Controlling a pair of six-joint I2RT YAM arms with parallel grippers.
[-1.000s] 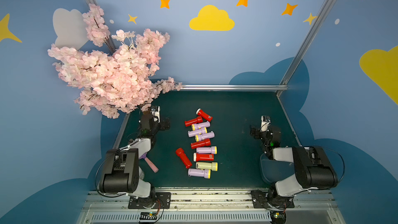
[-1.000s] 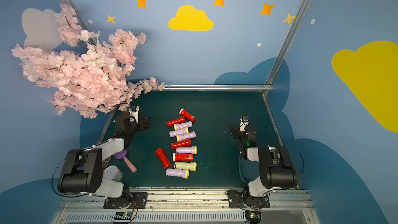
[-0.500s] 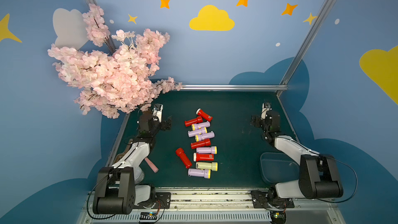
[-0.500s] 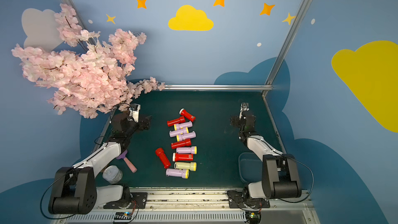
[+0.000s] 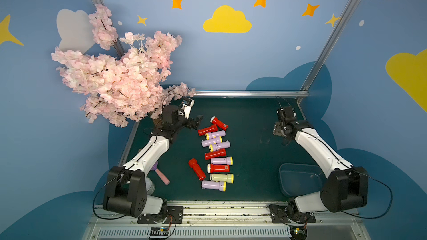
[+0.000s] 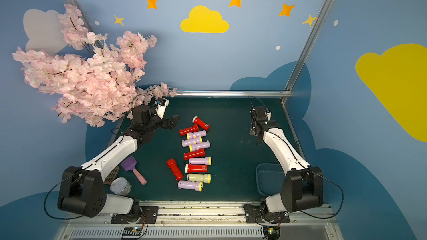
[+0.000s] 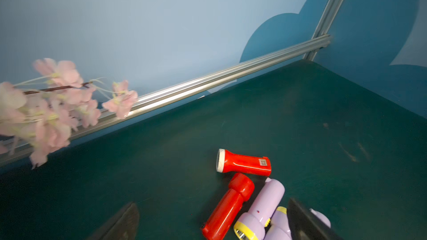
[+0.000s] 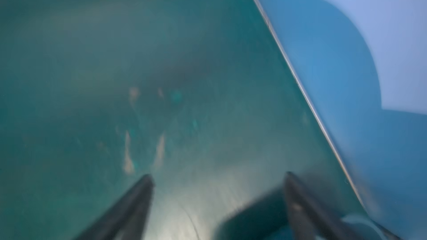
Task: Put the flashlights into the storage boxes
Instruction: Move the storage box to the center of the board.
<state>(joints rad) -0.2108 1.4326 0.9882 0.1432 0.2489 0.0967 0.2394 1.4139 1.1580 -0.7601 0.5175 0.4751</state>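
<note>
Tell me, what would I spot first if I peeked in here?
The big pink blossom branch hangs over the far left corner of the green table. Down its middle lies a bright row of red and lilac flashlights, and a blue-grey storage box waits by the base of the right arm.
</note>
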